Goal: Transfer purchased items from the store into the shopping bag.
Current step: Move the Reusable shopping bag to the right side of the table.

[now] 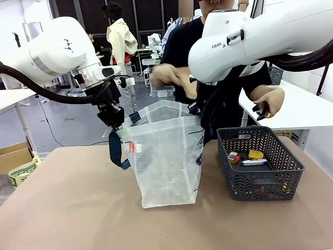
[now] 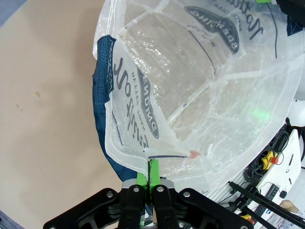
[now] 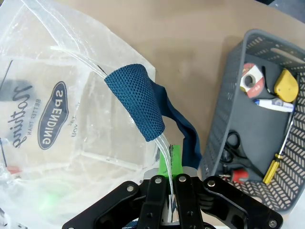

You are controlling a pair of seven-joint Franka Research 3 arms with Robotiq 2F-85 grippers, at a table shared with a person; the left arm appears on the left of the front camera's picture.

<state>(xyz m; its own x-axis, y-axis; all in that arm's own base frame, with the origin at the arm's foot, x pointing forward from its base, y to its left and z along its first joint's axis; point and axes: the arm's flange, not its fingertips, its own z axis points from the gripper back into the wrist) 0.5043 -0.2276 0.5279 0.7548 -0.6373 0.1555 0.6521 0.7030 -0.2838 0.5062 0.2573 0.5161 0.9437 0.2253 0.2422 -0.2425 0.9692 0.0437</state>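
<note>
Tan tabletop (image 1: 62,208): smooth and matte, carrying the bag and the basket side by side.
Room: workshop with white tables behind; a person (image 1: 182,47) in a dark top stands at the far side, one hand (image 1: 270,101) holding something small and dark above the basket.
Shopping bag (image 1: 166,156): translucent clear plastic, upright mid-table just left of the basket, mouth held wide between the two arms; navy strap handle (image 3: 138,102) loops over the rim, small red tag (image 1: 131,148) on the front.
Basket (image 1: 260,182): dark grey lattice plastic, on the tabletop to the right of the bag.
Writing: "SPENDING" inside the dark oval logo (image 3: 52,114), script lettering beside it too bent to read; "FRAN" on the right arm (image 1: 244,39).
Left pincer (image 2: 148,179): green pads clamped tight on the bag's rim at its left side.
Right pincer (image 3: 169,167): fingers pinched together on the bag's clear rim, beside the navy strap.
Front view: takes in the person and the room.
Right wrist view: looks down into the basket, where the purchased items lie: a yellow-handled screwdriver (image 3: 275,164), black scissors (image 3: 231,148), a white and blue pen (image 3: 274,104), a yellow rounded piece (image 3: 286,85), a red and white round pack (image 3: 251,78).
Left wrist view: looks into the bag's hollow.
</note>
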